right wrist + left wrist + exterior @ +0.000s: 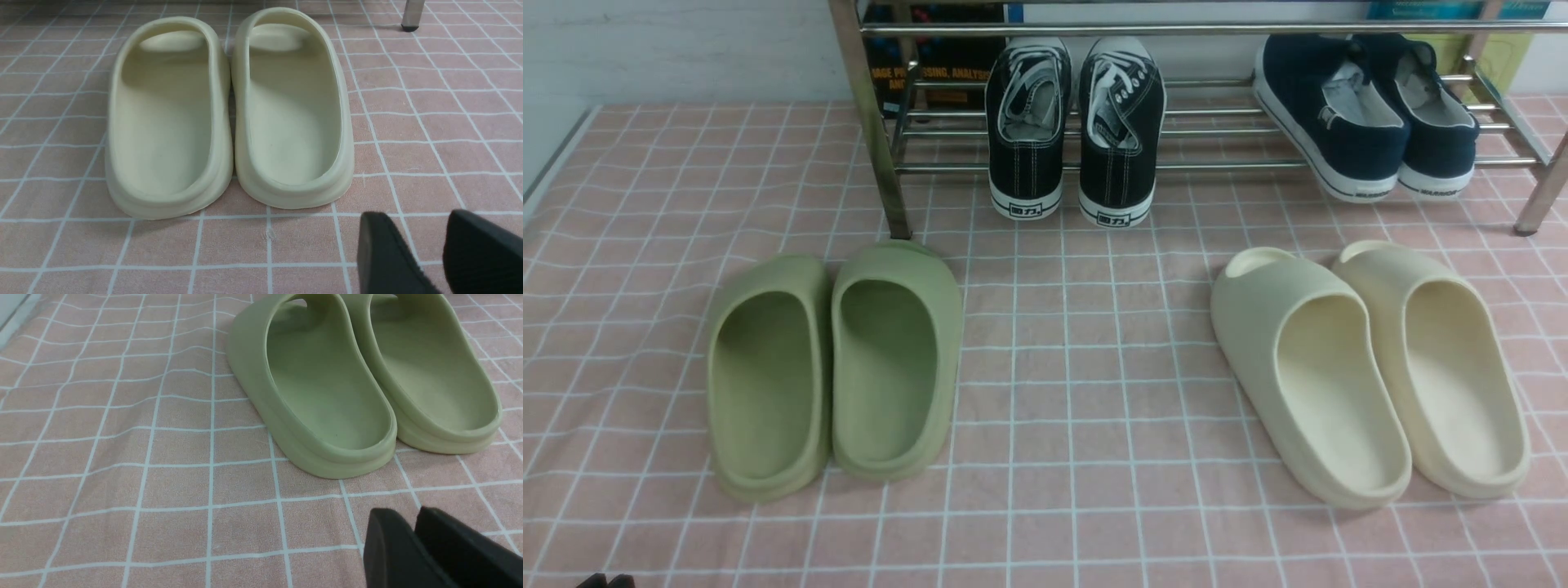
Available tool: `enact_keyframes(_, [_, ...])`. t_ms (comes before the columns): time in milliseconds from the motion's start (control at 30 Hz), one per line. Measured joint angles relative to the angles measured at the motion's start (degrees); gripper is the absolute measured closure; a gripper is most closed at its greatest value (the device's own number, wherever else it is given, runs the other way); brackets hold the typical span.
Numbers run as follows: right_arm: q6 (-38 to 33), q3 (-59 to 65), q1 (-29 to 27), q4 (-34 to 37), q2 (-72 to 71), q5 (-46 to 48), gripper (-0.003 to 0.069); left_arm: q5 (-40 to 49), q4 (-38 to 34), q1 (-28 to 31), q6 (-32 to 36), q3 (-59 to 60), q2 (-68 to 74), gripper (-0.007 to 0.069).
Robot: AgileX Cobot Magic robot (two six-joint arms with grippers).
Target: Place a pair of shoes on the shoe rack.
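Both sneakers (pixel 1072 126) overhang the shoe rack (pixel 1201 131) heel-out; your left jaws nearly together, right jaws spread, both empty — a nudge could tip them.

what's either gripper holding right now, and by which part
Nothing is held. The left gripper and right gripper hang empty above the checked cloth.

Matte black wedge-shaped hand fingers (pixel 384 253)

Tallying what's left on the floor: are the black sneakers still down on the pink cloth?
No, both black sneakers sit on the shoe rack's lower bars, heels overhanging the front bar, left of the navy slip-ons.
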Motion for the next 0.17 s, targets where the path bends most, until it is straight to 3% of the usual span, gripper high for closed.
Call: enact_keyframes(167, [0.0,0.0,0.0,-0.05,0.0,0.0,0.0419,0.0,0.0,0.0,0.0,0.0,0.0,0.0482])
